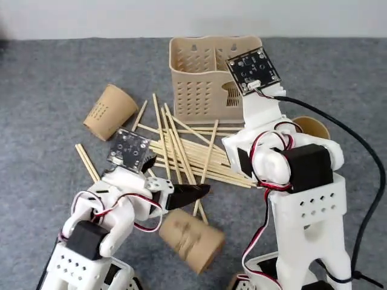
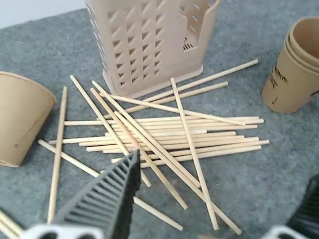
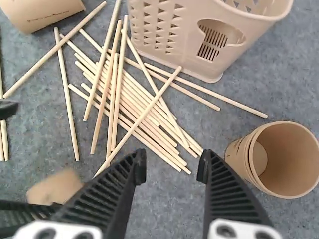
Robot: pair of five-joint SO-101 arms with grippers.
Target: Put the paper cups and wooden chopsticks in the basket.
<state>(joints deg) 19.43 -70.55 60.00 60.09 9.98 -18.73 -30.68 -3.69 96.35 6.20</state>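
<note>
Remaining work: nearly all of it, as I judge; you have no cup and no stick put away yet.
Basket: the basket [image 1: 202,75] stands upright at the far side of the counter [image 1: 48,72]. Its two compartments look empty from the high view.
Chopsticks: the chopsticks [image 1: 187,151] lie in a loose crossed pile on the counter just before the basket. A few of them lie apart on the left.
Cups: the left cup [image 1: 109,112] lies on its side, well apart from the basket. The front cup [image 1: 192,238] lies on its side between your two arms. The stack of cups [image 3: 279,159] is at the right of the pile.
Left hand: your left hand [image 2: 224,172] is released, with the jaws wide apart. It holds nothing and hangs over the near end of the pile.
Right hand: your right hand [image 3: 173,157] is also released and grasps nothing. It is above the counter between the pile and the stack.
High view: it gives you the inside of the basket and the front cup close to the left hand. The right arm [image 1: 302,175] covers most of the stack there.
Left wrist view: it shows you the stack from the side, so the nested rims can be told.
Right wrist view: it looks down into the mouth of the stack, which seems to stand upright.
</note>
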